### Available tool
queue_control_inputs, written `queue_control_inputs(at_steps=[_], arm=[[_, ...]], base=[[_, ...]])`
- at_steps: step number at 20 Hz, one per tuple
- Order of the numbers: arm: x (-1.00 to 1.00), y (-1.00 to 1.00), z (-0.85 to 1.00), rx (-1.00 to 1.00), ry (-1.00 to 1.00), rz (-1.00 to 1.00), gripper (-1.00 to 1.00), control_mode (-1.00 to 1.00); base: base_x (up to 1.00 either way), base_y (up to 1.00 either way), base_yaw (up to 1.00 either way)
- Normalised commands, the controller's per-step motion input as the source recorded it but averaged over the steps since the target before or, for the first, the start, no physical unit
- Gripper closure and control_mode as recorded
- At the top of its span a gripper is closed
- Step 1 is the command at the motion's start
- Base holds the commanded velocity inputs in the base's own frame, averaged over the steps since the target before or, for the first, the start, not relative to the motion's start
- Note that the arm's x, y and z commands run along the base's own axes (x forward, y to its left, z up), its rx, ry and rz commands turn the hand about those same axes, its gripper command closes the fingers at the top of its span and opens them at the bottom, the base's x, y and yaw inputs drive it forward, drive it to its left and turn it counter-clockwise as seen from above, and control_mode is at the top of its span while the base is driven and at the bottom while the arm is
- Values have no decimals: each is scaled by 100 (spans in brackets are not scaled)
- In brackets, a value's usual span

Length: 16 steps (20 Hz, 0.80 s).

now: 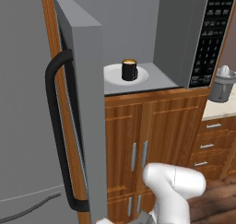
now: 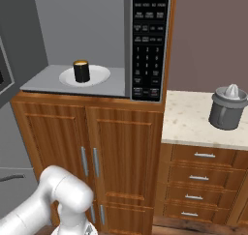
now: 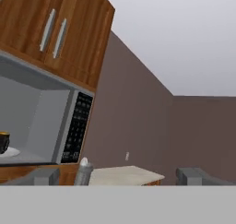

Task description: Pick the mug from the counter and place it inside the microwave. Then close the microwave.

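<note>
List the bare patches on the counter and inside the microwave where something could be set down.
Counter: bare from the microwave side wall to the juicer, which crowds the far right. Microwave floor: a strip right of the white plate up to the keypad wall; the mug takes the plate's middle.

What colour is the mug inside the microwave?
Black, with a tan inside at the rim; the mug shows best in the right base view.

Juicer (image 2: 226,107) on counter (image 2: 186,123); mug (image 2: 81,71) on microwave (image 2: 97,88) plate (image 2: 99,76).
</note>
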Motion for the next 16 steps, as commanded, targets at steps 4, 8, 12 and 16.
queue_control_inputs(at_steps=[4,8,12,16], arm=[[36,39,-22,0,0,-5,-100,-100],[35,26,-24,0,0,-1,-100,-100],[32,34,-21,0,2,0,-100,-100],[42,34,-26,0,0,0,-100,-100]], base=[[0,0,0],[0,0,0],[0,0,0],[0,0,0]])
